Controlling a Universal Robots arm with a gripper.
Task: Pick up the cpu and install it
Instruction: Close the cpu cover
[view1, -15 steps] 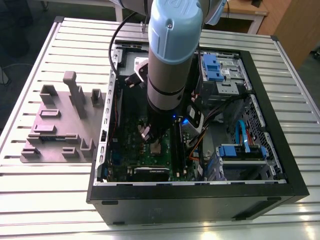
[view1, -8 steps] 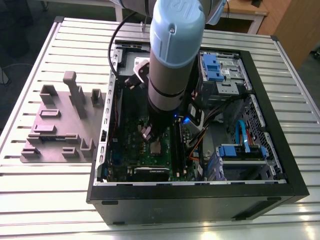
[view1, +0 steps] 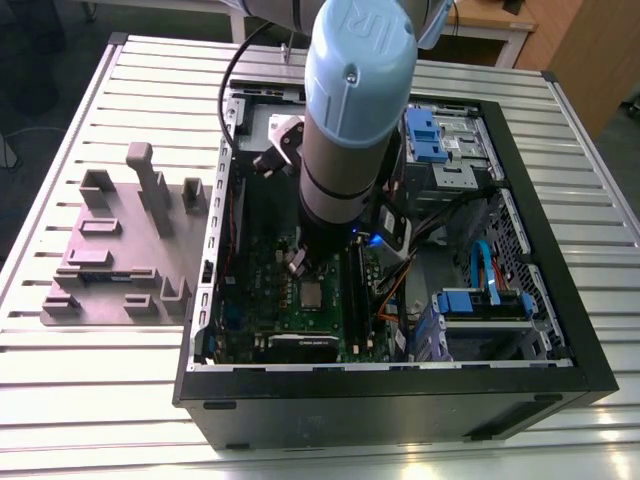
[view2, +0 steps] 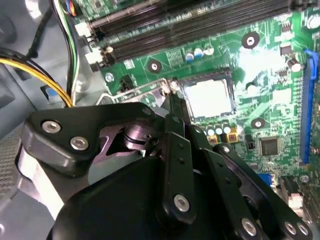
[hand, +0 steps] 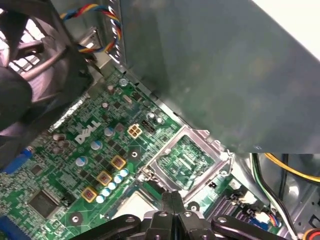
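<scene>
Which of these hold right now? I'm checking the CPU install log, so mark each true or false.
1. The cpu lies in its socket on the green motherboard. True.
2. The gripper holds the cpu. False: in the first wrist view its fingers are shut together with nothing between them, beside the cpu.
3. The socket's metal frame is closed over the cpu. False: the frame is swung open and the cpu's top is uncovered.
4. A grey fixture tray sits on the table outside the computer case, at the exterior view's left. True.
</scene>
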